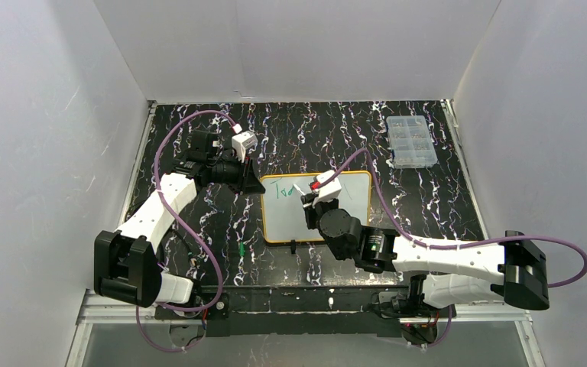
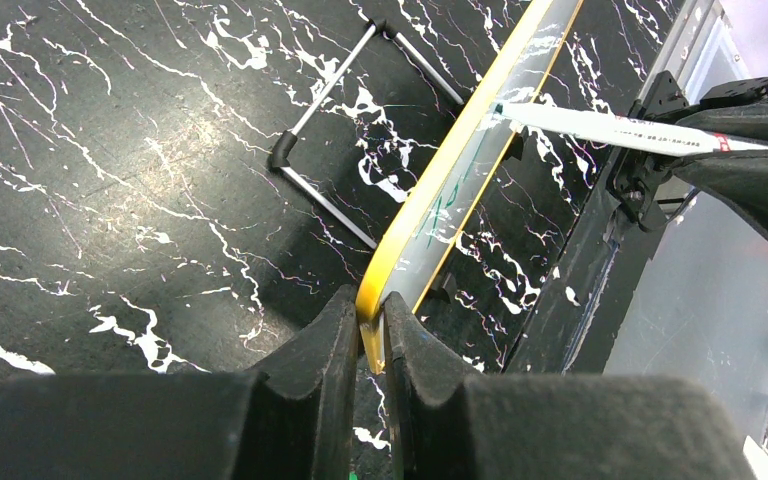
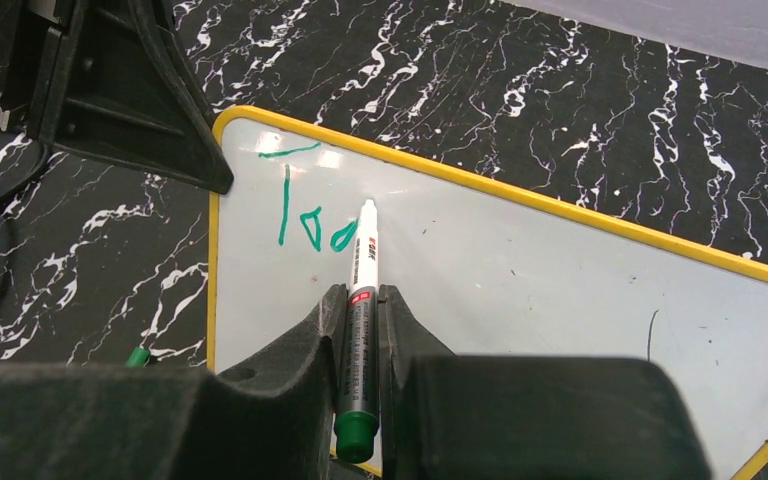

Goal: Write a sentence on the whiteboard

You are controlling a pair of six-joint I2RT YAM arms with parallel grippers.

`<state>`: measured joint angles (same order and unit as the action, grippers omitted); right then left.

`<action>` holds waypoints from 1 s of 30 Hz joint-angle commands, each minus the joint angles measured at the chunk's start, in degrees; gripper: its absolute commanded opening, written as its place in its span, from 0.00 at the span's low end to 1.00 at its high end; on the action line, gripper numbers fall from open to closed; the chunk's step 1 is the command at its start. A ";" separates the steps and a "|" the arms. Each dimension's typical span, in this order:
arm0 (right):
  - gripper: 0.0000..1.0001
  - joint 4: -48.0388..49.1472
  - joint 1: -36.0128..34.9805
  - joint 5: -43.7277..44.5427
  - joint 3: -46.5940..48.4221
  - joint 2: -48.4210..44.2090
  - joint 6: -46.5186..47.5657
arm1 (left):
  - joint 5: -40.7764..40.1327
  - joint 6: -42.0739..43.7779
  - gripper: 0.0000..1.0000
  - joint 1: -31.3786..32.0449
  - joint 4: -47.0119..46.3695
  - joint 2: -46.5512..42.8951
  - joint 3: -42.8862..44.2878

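Top external: whiteboard (image 1: pixel 283 218) long axis left-right.

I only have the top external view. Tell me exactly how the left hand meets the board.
Observer: In the left wrist view, the left hand is shut on the corner of the whiteboard, with one finger on each side of the yellow frame.
Operator: Now report what the marker tip is doing.
Observer: In the right wrist view, the right hand clamps the marker. The marker's tip sits at the board, just right of the green strokes, which are a T and two small round letters.
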<state>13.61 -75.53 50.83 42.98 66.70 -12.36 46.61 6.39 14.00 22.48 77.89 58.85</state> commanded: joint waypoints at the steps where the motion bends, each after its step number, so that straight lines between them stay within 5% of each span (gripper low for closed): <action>1: 0.01 3.72 0.29 2.70 2.34 -0.81 1.55 | -0.14 1.07 0.00 -0.38 0.28 -2.46 -0.17; 30: 0.01 -1.64 0.29 -0.01 -0.98 -1.97 -5.10 | -0.20 1.02 0.00 -0.39 0.27 -2.65 -0.24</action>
<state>12.45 -75.44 50.54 42.28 65.89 -16.08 46.72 6.39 13.98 22.50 77.89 58.85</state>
